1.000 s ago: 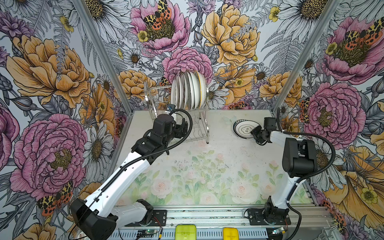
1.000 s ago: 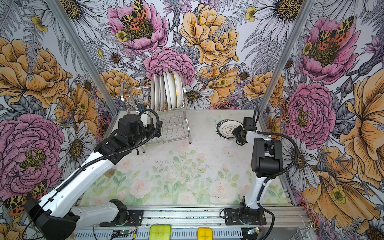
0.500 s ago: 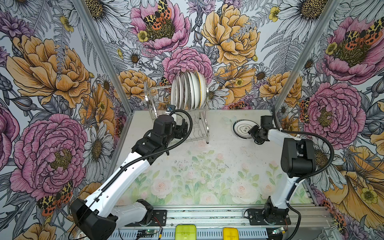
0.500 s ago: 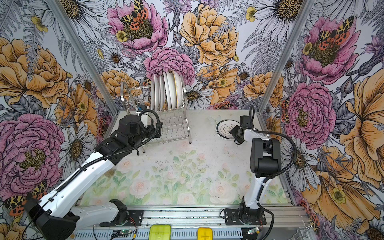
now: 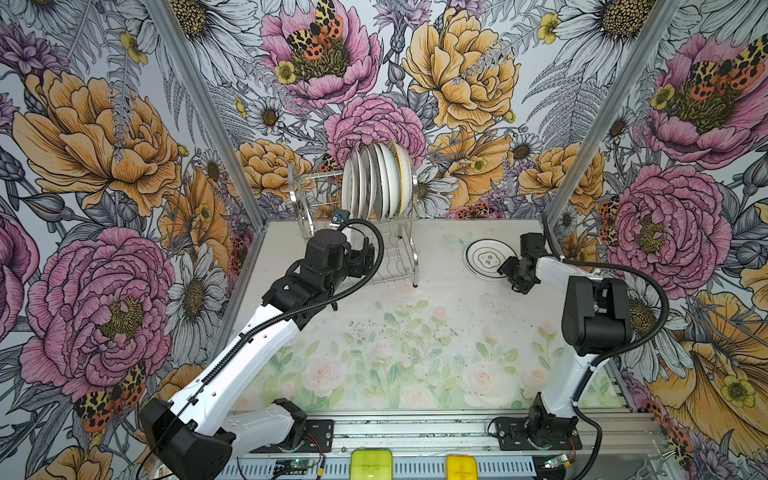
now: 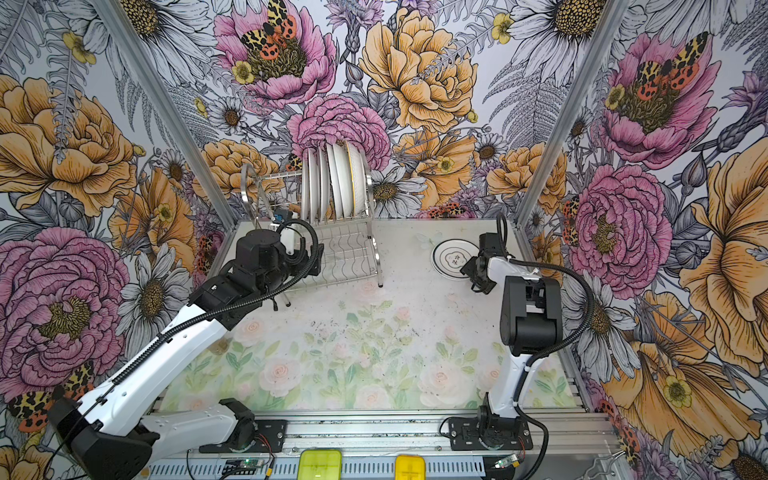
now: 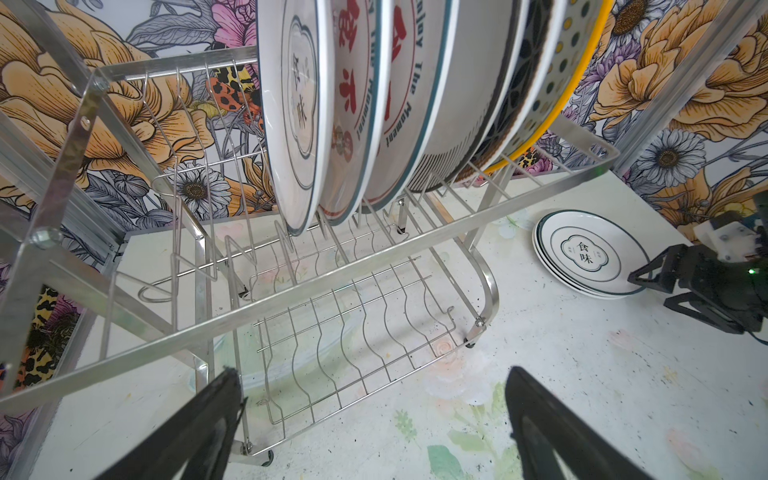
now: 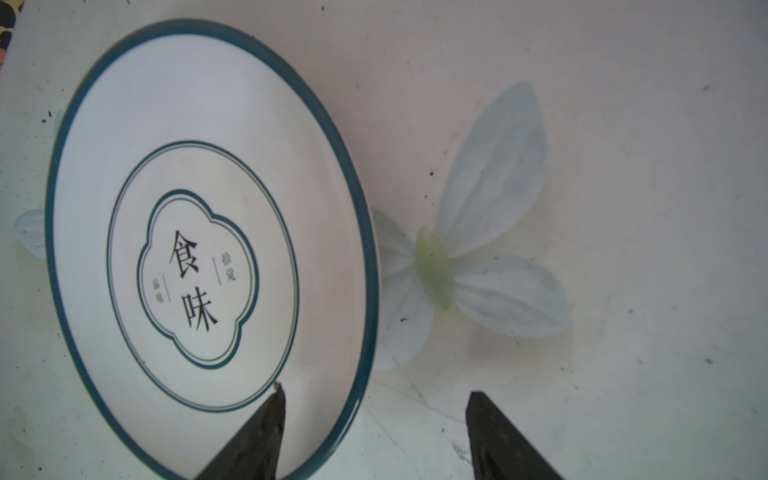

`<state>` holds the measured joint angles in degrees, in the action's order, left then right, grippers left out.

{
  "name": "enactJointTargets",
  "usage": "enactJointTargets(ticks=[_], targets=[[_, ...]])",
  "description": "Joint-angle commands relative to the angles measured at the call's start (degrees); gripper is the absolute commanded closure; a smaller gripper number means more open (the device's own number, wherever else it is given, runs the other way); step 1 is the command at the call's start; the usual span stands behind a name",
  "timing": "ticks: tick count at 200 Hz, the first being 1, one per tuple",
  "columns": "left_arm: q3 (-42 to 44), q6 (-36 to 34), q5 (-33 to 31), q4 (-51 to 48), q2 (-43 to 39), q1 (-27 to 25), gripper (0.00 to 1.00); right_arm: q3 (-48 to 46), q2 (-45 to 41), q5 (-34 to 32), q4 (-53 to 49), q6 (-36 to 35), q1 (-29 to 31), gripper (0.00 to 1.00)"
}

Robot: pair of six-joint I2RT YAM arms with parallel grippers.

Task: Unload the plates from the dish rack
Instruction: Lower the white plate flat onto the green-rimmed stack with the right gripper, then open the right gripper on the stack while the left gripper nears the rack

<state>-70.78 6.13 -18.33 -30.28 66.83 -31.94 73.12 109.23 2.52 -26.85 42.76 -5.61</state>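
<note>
Left arm reaches toward the back-left corner of the table [image 5: 436, 291]. The left gripper [image 7: 374, 374] hangs just in front of the dish rack [image 5: 395, 253], facing its lower shelf, with the jaws spread wide and nothing between the fingers [image 7: 216, 407]. It shows no contact with the wires. The dish rack stands at the back edge, left of centre, with its four legs on the table. The plates [image 5: 378, 183] stand on edge in the upper tier, packed close together at the rack's right end. The left wrist view shows about six (exact count uncertain, as the rims overlap). The leftmost has a dark teal rim and black characters. After it come two with red characters, one with black radial stripes, one with a dark lattice, and one with dots and a yellow edge. The wavy-wire lower shelf holds no plate. To the right, near the back-right corner, a small stack of plates [image 5: 488, 259] lies flat on the table, well apart from the rack. The top plate is white with a teal rim and black characters in a lobed frame. The right gripper [image 8: 376, 392] sits at the stack's right rim with its jaws parted. One fingertip is over the plate's inner face and the other over bare table. The rim passes between them, unpinched, so nothing is held.
</note>
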Motion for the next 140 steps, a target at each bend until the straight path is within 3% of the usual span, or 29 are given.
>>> enactJointTargets(ticks=[1, 46, 140], targets=[[0.57, 1.14, 0.31, -0.01, -2.06, 0.74, 0.01, 3.41, -0.49, -1.03, -0.17, -1.32, 0.74, 0.28], [0.51, 1.48, 0.06, -0.59, -2.49, 1.07, 0.01, 7.03, 2.21, -2.11, -1.15, -2.55, 1.19, 0.22], [-1.61, 2.97, -0.59, -3.0, -3.28, 3.35, 0.01, 11.44, 6.82, -5.49, -3.21, -5.52, 2.05, 0.2]])
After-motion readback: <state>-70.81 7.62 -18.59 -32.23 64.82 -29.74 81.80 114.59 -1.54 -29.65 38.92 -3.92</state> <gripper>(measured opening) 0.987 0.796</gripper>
